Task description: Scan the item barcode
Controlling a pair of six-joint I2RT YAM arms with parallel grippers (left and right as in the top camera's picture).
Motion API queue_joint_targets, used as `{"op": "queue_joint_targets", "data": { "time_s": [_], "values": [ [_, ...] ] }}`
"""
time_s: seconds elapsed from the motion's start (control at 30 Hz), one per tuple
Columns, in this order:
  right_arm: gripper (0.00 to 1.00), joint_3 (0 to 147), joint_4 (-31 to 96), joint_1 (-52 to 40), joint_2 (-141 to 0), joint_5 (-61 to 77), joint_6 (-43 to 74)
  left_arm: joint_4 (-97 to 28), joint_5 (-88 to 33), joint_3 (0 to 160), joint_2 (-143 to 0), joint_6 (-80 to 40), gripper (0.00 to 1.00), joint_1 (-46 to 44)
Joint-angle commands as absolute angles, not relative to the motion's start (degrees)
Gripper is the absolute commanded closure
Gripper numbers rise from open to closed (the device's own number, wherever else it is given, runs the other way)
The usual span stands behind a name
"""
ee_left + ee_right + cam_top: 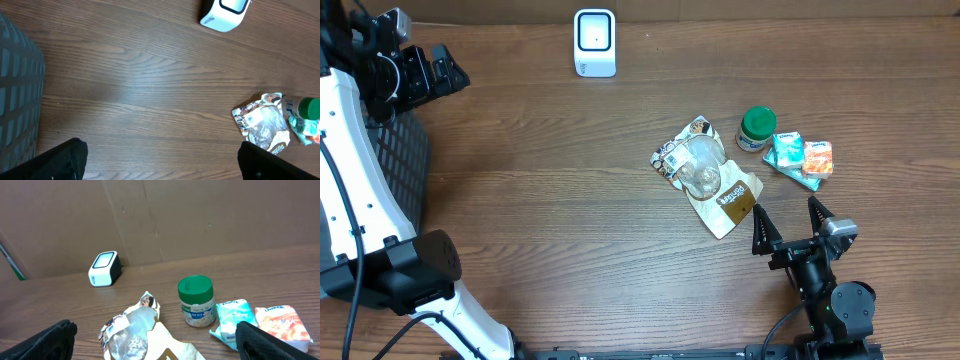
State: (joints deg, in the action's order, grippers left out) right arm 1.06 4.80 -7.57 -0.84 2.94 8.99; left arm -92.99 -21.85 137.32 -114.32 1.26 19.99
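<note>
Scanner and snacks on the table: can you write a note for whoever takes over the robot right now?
Left gripper: open, empty, over bare table, far from the items.
Right gripper: open, empty, just short of the crinkled snack pouch.
Things: white barcode scanner at the far edge; green-lidded jar, teal packet and orange packet beside the pouch.
Done: nothing is held, and no item is at the scanner.
Left: pick an item and show its barcode to the scanner.

Wooden table (570,200), dark mesh basket (408,165) (left edge), cardboard wall (200,215)
</note>
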Motion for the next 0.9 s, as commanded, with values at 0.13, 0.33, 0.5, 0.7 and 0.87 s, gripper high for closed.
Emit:
{"op": "queue_joint_targets", "data": {
  "time_s": [0.13, 0.33, 0.5, 0.7, 0.87],
  "values": [
    [0.00, 0.5, 4.6, -7.3, -0.2, 2.7, 9.0, -92.8, -21.8, 138.0, -109.0, 1.5, 0.00, 16.6],
    [0.00, 0.5, 4.6, -7.3, -0.2, 2.7, 9.0, -92.8, -21.9, 136.8, -101.8, 1.5, 0.00, 10.3],
    [0.00, 0.5, 4.6, -7.3, -0.2, 2.7, 9.0, -92.7, -21.9, 130.9, -93.9, 1.5, 0.00, 3.1],
    [0.00, 0.5, 4.6, -7.3, -0.2, 2.7, 9.0, -92.8, -21.9, 122.5, -85.6, 1.5, 0.00, -5.3],
    [0.00, 0.5, 4.6, -7.3, -0.2, 2.7, 9.0, -92.8, -21.9, 121.5, -82.7, 1.5, 0.01, -6.5]
  ]
}}
